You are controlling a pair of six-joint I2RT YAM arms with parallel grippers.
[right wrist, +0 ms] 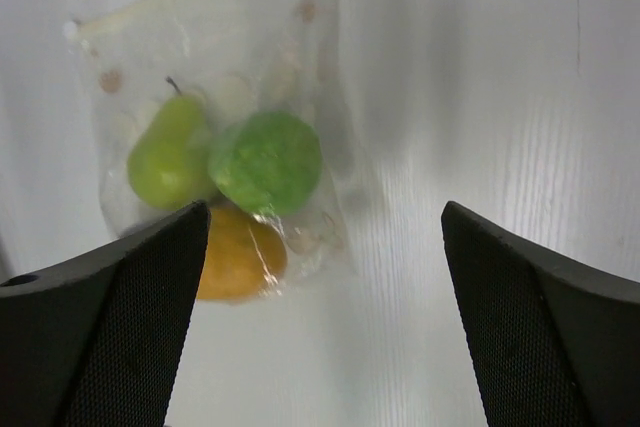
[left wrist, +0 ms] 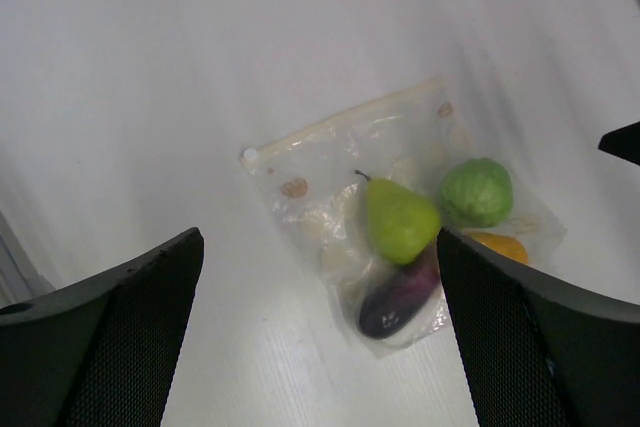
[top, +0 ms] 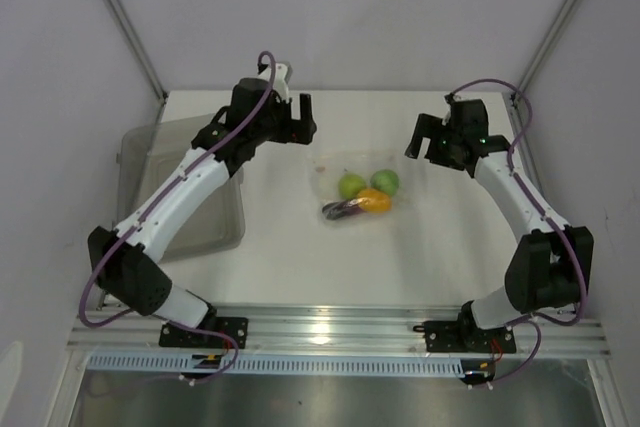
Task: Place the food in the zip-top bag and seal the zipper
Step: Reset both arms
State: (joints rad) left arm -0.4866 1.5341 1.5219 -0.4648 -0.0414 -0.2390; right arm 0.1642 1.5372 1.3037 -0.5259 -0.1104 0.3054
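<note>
The zip-top bag (left wrist: 300, 197) lies flat on the table (top: 280, 267), eggplant (left wrist: 395, 299) and orange fruit (right wrist: 235, 252) at its near end, pear (left wrist: 398, 219) and green fruit (left wrist: 477, 192) behind, zipper (left wrist: 340, 123) along the far edge. Flanking that far end, left gripper (top: 298, 119) and right gripper (top: 420, 137) gape wide, empty. The film looks thin, slick, floppy and light; the stiffer zipper strip seems the surest hold

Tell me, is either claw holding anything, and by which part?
Nothing is held. The left claw and the right claw are both open and empty, clear of the bag, which lies with the food inside.
</note>
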